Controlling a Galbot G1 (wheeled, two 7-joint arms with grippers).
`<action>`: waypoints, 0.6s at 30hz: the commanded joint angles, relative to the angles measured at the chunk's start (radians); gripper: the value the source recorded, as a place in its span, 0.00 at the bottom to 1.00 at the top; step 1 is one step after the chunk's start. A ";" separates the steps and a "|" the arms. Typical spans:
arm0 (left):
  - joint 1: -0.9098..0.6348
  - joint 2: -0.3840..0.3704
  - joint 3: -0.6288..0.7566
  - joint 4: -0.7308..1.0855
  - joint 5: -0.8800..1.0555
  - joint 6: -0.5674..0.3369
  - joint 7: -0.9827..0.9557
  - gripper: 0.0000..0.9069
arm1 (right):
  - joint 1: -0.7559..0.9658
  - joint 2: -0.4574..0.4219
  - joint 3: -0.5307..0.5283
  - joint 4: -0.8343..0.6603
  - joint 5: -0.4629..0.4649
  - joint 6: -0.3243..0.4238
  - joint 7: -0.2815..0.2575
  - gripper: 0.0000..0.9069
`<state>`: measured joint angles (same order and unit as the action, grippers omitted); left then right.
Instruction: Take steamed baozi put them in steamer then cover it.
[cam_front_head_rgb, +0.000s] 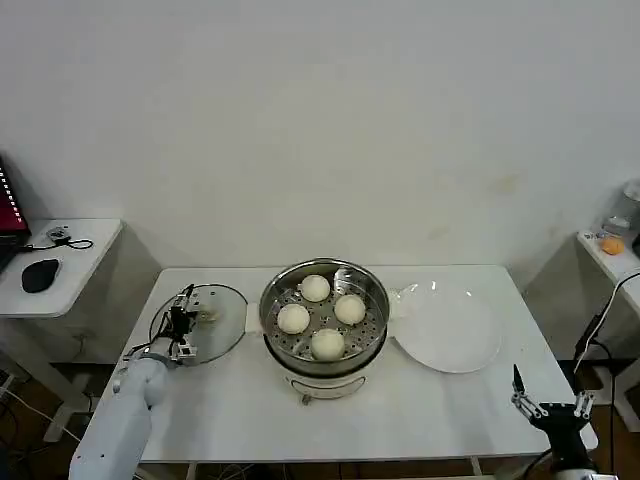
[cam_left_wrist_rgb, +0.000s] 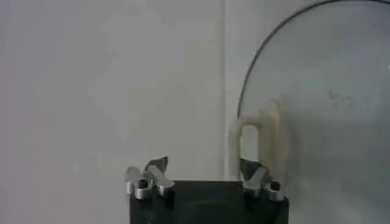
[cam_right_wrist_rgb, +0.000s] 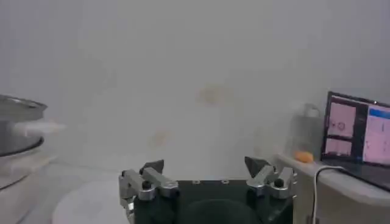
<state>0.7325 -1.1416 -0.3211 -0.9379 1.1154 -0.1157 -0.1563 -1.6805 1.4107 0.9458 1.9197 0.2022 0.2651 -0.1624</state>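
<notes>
You have all four steamed baozi (cam_front_head_rgb: 321, 316) in the steamer (cam_front_head_rgb: 324, 322); only covering remains; your left gripper (cam_front_head_rgb: 181, 322), jaws wide, hovers at the cover (cam_front_head_rgb: 200, 322) lying left of the pot; right gripper (cam_front_head_rgb: 548, 405) waits open.

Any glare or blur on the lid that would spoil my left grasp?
Head view: even light, the cover shows a faint sheen, no hard glare, left gripper at its near edge. Left wrist view: soft focus, the glass looks hazy grey, but the cream handle stands out ahead of the open left gripper.
</notes>
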 joint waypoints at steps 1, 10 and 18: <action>-0.005 -0.002 -0.010 0.005 0.008 -0.014 -0.006 0.00 | 0.004 -0.002 -0.001 -0.009 0.002 0.000 0.000 1.00; 0.090 0.012 -0.080 -0.131 0.070 -0.044 -0.072 0.00 | 0.013 -0.012 -0.019 -0.012 -0.006 0.000 0.001 1.00; 0.281 0.073 -0.149 -0.428 0.064 0.068 -0.087 0.00 | 0.018 -0.009 -0.035 -0.009 -0.009 0.000 0.001 1.00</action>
<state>0.8258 -1.1180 -0.3969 -1.0589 1.1582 -0.1325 -0.2173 -1.6637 1.4022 0.9213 1.9102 0.1977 0.2650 -0.1619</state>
